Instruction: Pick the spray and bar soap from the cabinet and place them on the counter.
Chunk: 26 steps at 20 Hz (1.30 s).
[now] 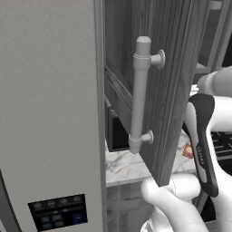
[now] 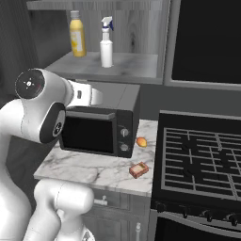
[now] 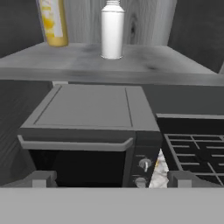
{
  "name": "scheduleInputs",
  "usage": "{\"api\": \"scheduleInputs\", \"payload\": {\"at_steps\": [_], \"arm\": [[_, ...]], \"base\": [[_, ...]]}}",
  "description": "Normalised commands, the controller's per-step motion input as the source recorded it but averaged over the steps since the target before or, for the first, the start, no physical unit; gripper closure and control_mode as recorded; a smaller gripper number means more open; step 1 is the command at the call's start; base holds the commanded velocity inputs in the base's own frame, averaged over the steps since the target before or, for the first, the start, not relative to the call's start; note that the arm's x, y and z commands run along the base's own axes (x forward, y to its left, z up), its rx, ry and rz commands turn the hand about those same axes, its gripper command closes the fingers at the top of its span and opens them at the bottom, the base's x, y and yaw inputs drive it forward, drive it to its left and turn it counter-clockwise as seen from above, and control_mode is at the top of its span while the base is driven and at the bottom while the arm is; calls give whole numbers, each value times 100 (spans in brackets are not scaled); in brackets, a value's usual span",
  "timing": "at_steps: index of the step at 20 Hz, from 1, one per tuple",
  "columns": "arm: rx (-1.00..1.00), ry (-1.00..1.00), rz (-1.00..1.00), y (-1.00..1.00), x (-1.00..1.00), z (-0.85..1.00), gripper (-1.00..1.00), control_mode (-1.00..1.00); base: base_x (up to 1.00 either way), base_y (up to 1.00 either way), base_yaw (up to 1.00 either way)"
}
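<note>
Fridge [image 1: 50,113] stands left of the cabinet [image 1: 176,68], whose door hangs open. Stovetop [image 2: 202,155] adjoins the white marble worktop [image 2: 84,167], which carries the microwave [image 2: 101,124]. On the cabinet shelf [image 2: 127,66], the white spray bottle [image 2: 107,44] stands beside a yellow bottle [image 2: 76,35]. Bar soap [image 2: 139,170] lies on the worktop, near a small orange item [image 2: 141,141]. Jaws [image 3: 111,179] are fully spread, holding nothing, facing the microwave.

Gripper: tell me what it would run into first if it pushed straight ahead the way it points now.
Probably the microwave: in the hand view the open gripper faces its door and top head-on. The white spray bottle on the cabinet shelf sits higher, above that line. Depth is hard to judge.
</note>
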Motion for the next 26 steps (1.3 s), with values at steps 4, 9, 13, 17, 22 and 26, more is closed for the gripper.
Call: {"api": "scheduleInputs", "payload": {"at_steps": [4,9,13,17,22,26], "arm": [[-3,-2,3,13,-6,25,-100,-100],[-2,0,2,10,-2,23,-100,-100],[-5,0,0,6,0,11,-100,-100],[-4,6,-3,2,5,15,-100,-100],[-3,6,-10,0,8,11,-100,-100],[-2,1,-8,0,1,9,-100,-100]], "base": [[0,0,0],[0,0,0],[0,0,0],[0,0,0],[0,0,0],[0,0,0]]}}
